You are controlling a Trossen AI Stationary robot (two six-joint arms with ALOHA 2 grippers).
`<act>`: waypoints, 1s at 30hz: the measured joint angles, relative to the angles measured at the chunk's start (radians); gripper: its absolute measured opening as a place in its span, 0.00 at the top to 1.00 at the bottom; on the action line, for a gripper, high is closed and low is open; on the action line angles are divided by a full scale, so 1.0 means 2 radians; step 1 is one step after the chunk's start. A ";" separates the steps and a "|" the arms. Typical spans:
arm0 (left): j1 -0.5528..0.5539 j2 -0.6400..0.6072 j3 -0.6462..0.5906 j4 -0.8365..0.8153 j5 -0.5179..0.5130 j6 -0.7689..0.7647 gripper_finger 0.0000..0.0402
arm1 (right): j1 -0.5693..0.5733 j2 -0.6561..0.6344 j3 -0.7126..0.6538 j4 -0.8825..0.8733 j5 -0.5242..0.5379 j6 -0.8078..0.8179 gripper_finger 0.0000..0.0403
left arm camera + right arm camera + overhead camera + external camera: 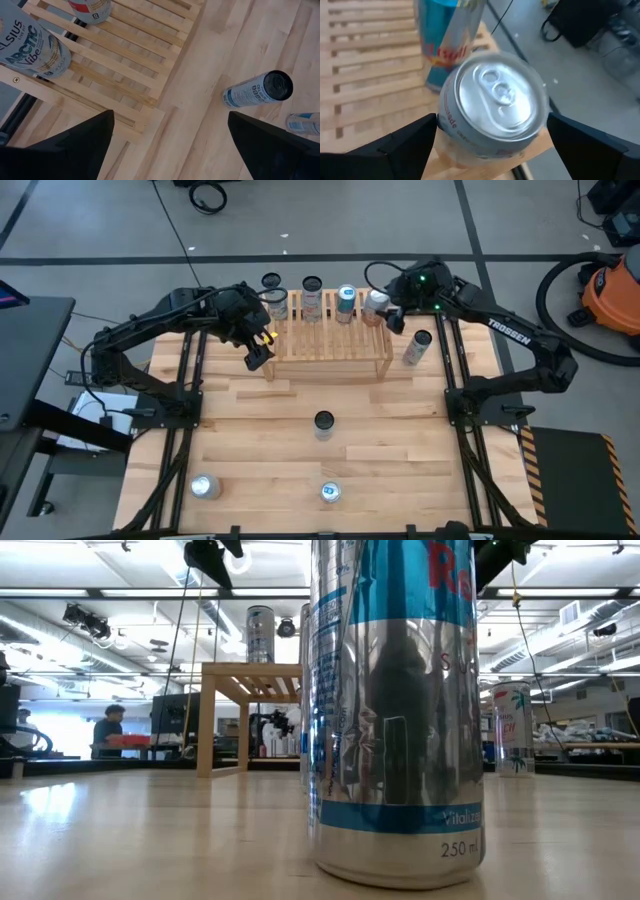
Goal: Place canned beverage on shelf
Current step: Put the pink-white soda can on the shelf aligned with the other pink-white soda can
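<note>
Wood table (260, 470): slatted shelf (330, 345) w/ 4 cans, 4 loose cans.

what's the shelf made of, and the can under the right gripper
The shelf looks like light, unpainted wood: grain shows along its parallel slats, with a screw head in the frame. The can between the open right gripper's fingers appears to be thin metal, likely aluminium: a bright brushed silver lid with a pull tab, above a printed wall.

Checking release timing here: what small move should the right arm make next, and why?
Probably back the right gripper away to the right, along its tilt. Its fingers stand open on either side of the can, which sits upright at the shelf's right end, so backing out avoids knocking it.
</note>
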 joint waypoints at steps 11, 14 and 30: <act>0.000 0.000 0.000 0.001 0.000 -0.001 0.02 | 0.001 -0.030 0.001 0.007 -0.008 0.020 0.04; 0.000 0.000 0.000 0.018 0.000 -0.001 0.02 | 0.005 -0.043 0.001 0.008 -0.008 0.030 0.04; 0.000 0.000 0.000 0.030 0.002 -0.023 0.02 | 0.101 -0.113 0.001 -0.043 -0.039 0.116 0.03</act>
